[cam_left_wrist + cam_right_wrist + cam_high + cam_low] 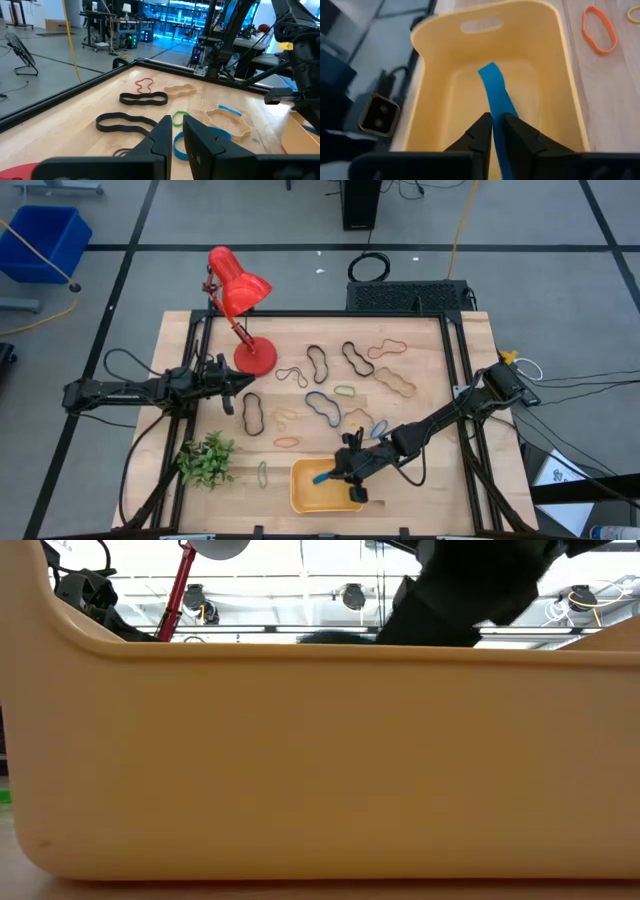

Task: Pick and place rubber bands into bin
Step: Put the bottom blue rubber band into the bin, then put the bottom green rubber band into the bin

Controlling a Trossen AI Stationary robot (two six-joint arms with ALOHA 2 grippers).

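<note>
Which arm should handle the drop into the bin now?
Right. Its claw is shut on a blue band that hangs over the bin. The left claw waits by the lamp base, holding nothing.

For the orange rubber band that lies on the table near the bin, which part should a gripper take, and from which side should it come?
Judging by its pose, take the orange rubber band from straight above, closing across one long side of the loop. It lies flat on the wood as a thin oval with bare table inside and around it, so fingers can straddle the strand. The left gripper is free, while the right gripper holds a blue band over the bin.
</note>
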